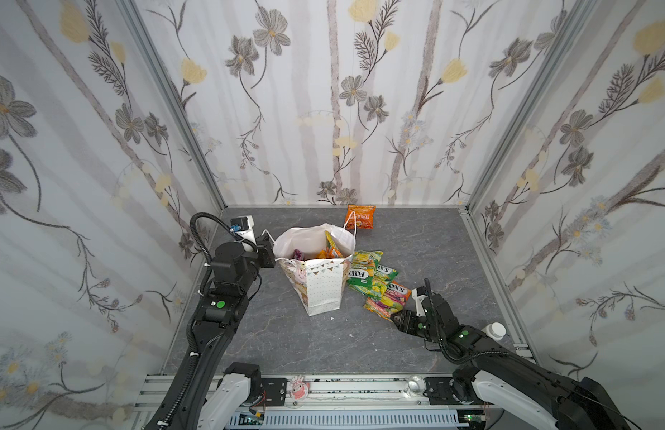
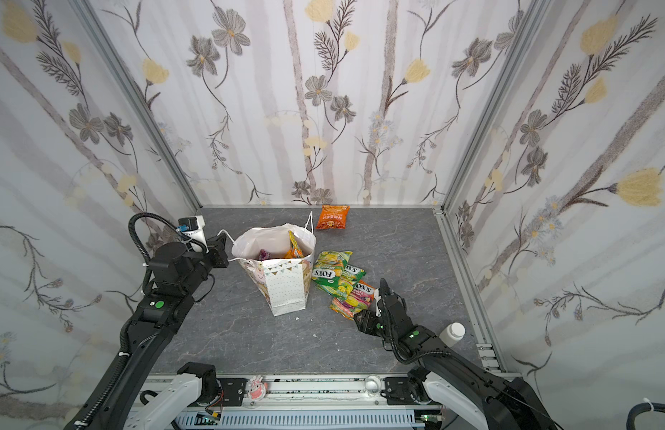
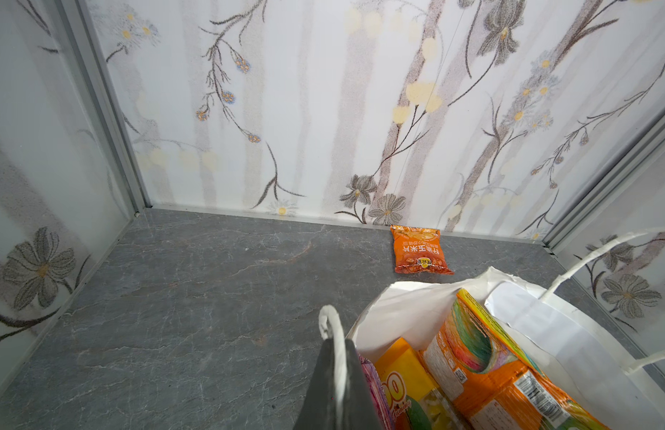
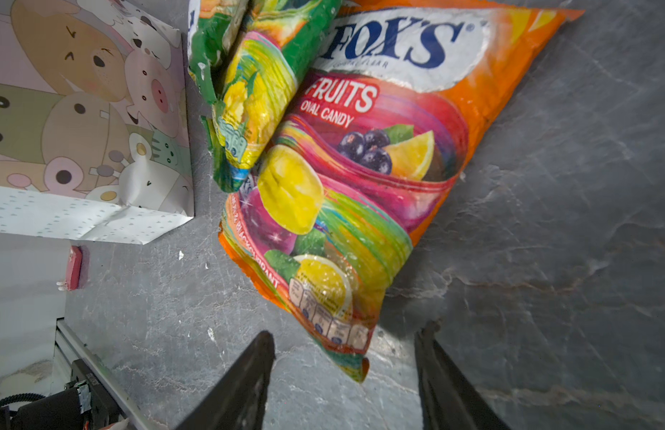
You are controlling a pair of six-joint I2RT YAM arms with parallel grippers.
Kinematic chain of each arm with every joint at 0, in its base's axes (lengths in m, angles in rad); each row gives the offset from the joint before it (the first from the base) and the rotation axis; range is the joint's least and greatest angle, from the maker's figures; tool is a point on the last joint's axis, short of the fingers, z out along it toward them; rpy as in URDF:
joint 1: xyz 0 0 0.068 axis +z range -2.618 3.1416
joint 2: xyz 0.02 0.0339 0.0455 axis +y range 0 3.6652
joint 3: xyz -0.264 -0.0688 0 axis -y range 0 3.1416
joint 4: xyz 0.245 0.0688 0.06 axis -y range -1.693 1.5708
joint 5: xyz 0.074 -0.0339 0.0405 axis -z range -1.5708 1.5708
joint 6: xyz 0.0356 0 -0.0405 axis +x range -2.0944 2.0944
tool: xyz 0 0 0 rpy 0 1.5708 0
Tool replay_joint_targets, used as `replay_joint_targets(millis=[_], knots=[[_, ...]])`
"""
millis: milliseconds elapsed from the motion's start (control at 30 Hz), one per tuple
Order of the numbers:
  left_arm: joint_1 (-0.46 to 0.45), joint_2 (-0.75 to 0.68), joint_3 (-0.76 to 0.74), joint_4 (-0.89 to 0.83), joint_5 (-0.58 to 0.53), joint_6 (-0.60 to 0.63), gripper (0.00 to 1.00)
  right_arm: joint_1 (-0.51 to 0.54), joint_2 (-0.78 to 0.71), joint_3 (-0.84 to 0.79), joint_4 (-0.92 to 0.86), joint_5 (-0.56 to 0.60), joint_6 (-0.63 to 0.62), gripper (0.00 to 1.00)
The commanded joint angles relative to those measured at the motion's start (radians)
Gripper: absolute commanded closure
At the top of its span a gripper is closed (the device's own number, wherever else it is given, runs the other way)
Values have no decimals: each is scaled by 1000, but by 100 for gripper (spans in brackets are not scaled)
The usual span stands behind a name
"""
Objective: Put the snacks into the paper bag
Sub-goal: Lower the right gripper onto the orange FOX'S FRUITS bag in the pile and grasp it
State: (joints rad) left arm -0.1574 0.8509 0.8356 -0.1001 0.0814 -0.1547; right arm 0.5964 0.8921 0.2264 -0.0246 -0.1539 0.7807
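On the worktop point(image 1: 435, 242), just beside the paper bag point(image 1: 320, 283), right pincer point(image 4: 346, 335) hangs spread at the fruit-candy packet point(image 4: 360, 167) corner. Straddle that corner squarely and close firmly; foil probably slips. Left pincer point(image 3: 338, 357) pinches the cord handle point(image 3: 333, 324).

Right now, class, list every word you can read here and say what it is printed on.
"FOX'S": orange candy packet; green packets too.
"FRUITS OVAL CANDY": same packet.
Characters on the far orange packet: too small to read.
On the paper bag: none showing.
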Motion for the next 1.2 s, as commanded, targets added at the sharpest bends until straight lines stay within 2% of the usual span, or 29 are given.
replay_joint_targets(millis=[0,267,467,667,1033,1167], knots=[[1,-10,5,35,16,-5,100,4,10,-7,64,25,3,40],[1,-12,9,29,7,-2,100,3,-9,-74,158,61,61,43],[1,-20,8,31,-1,-2,100,3,-18,-83,140,79,69,49],[1,-20,3,32,-6,1,100,3,-19,-118,213,82,88,54],[1,-19,2,30,-20,4,100,1,9,-84,201,72,86,95],[1,-15,4,29,-24,6,100,-2,-5,-54,161,76,62,100]])
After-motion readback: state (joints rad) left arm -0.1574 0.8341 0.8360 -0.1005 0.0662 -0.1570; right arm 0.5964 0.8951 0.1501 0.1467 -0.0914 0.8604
